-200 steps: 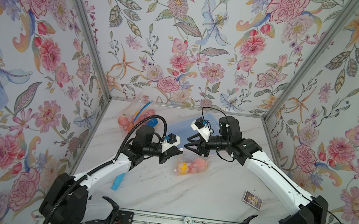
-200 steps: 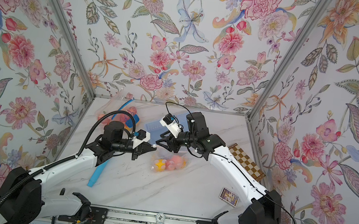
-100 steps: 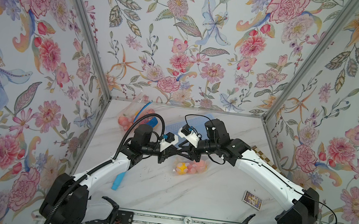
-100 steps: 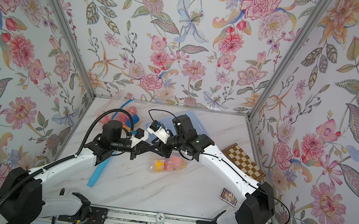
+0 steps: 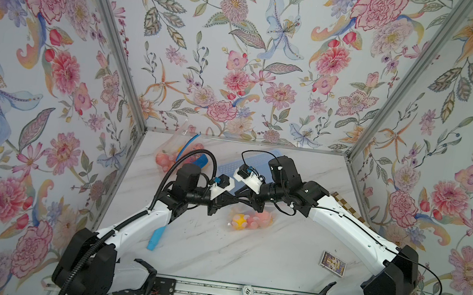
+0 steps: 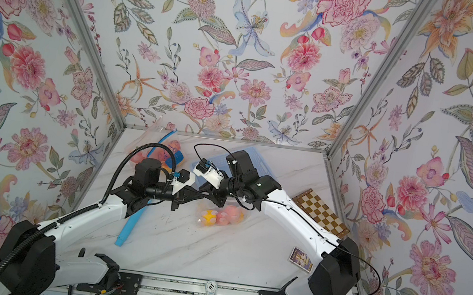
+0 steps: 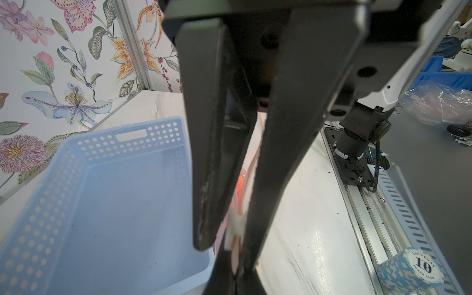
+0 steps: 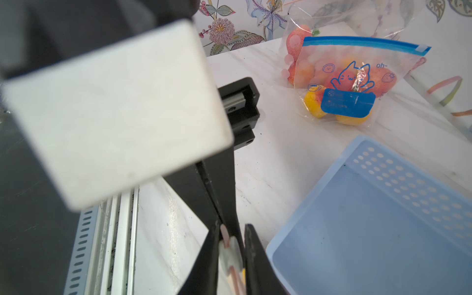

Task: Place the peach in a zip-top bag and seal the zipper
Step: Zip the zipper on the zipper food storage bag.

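One zip-top bag, peach inside, left gripper clamping

1. A light blue plastic basket with little holes sits at the back.
2. A brown and white checkered board lies by the right wall.
3. A small flat card box lies near the front.

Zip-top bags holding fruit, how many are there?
3: the centre bag at mid-table, the blue-zippered bag at the back left, a clear bag right beside it; others may be hidden.
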